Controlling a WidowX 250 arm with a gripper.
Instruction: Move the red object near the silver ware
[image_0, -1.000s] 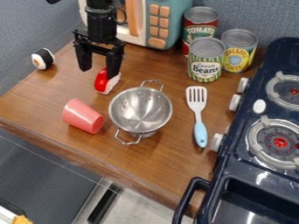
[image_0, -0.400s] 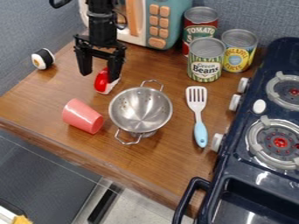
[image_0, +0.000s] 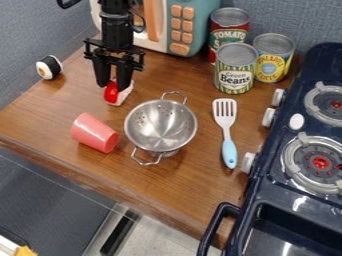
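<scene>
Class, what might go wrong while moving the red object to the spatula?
The red object might slip: part of it sticks out beyond the jaws. The metal colander stands between it and the spatula, so a low carry could knock it. The pink cup, on its side, might roll if bumped.

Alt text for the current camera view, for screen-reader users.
Black gripper closed on a small red-and-white object beside a metal colander on a wooden counter. Also shown: tipped pink cup, spatula, three cans, dark stove.
</scene>
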